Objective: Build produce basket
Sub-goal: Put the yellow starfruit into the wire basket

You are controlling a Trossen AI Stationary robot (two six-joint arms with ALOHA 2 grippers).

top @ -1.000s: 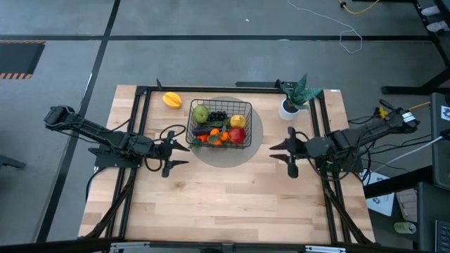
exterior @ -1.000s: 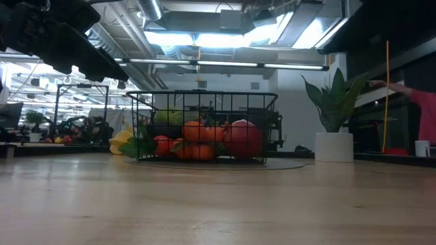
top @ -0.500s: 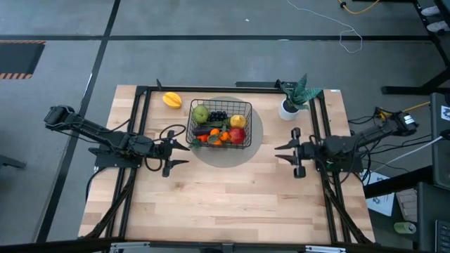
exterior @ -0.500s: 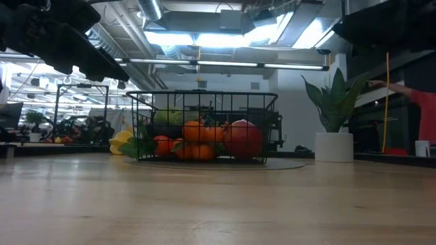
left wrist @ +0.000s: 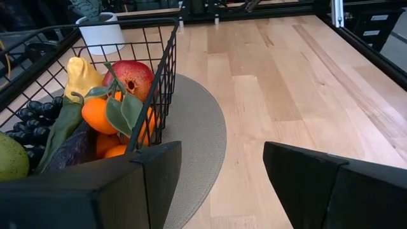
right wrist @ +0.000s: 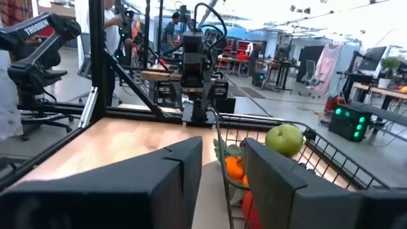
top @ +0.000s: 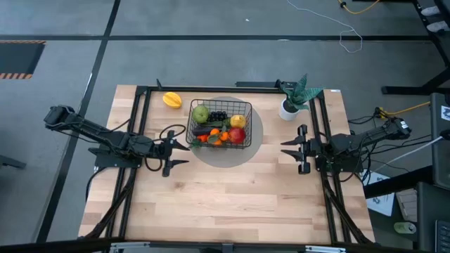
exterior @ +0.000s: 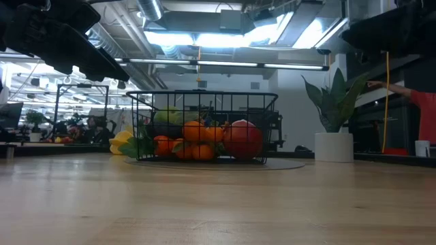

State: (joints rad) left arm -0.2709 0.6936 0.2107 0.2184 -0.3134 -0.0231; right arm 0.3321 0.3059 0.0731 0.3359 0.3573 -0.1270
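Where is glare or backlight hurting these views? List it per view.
Low view: bright ceiling lights behind the black wire-mesh basket leave the overhead arm in silhouette. Right wrist view: washed-out bright room at the top, soft focus on the round green pear. High view: even light. Left wrist view: even light, the red fruit sharp.

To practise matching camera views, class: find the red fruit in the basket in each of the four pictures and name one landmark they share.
High view: the red fruit lies in the basket's corner nearest the right arm.
Low view: right end of the pile.
Left wrist view: behind the mesh, beside a yellow fruit.
Right wrist view: hidden.
Shared landmark: the basket.
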